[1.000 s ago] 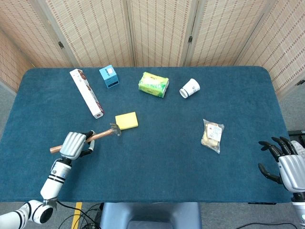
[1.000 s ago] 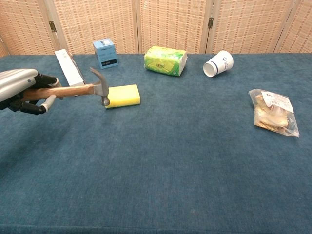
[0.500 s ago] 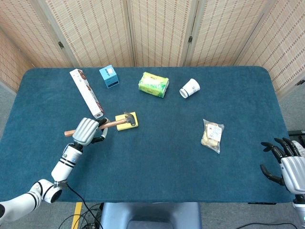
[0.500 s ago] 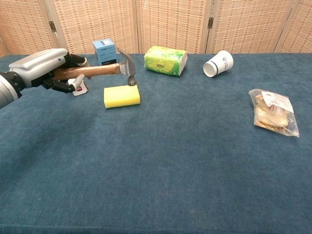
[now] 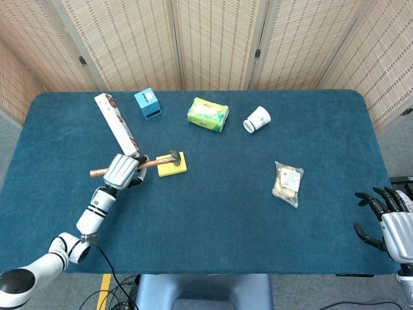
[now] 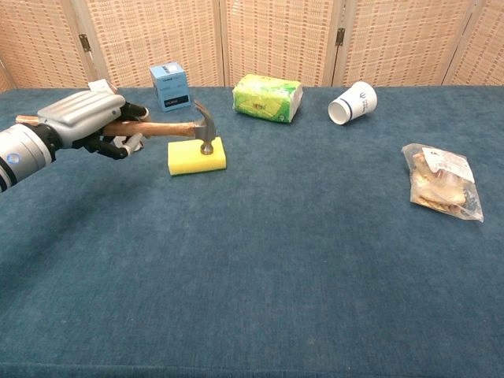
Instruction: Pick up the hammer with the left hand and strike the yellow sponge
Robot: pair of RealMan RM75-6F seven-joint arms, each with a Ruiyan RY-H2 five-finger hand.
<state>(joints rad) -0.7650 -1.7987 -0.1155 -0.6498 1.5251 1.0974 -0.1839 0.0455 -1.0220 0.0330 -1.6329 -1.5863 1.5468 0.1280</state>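
Observation:
My left hand [image 5: 122,170] [image 6: 87,118] grips the wooden handle of the hammer [image 5: 153,161] [image 6: 169,128]. The steel head [image 6: 205,131] points down and meets the top of the yellow sponge [image 5: 177,168] [image 6: 189,157], which lies flat on the blue table [image 5: 226,194]. The handle runs roughly level from my hand to the sponge. At the table's right front edge my right hand [image 5: 387,216] hangs with fingers spread and nothing in it; it shows in the head view only.
A long white box [image 5: 117,126] lies just behind my left hand. Further back are a small blue box [image 5: 148,103] [image 6: 170,86], a green pack [image 5: 208,113] [image 6: 268,98] and a tipped paper cup [image 5: 257,119] [image 6: 353,102]. A snack bag [image 5: 288,183] [image 6: 441,180] lies at right.
The left hand carried the hammer from in front of the sponge up over it, then brought the head down onto the sponge's top. The right hand stayed almost still.

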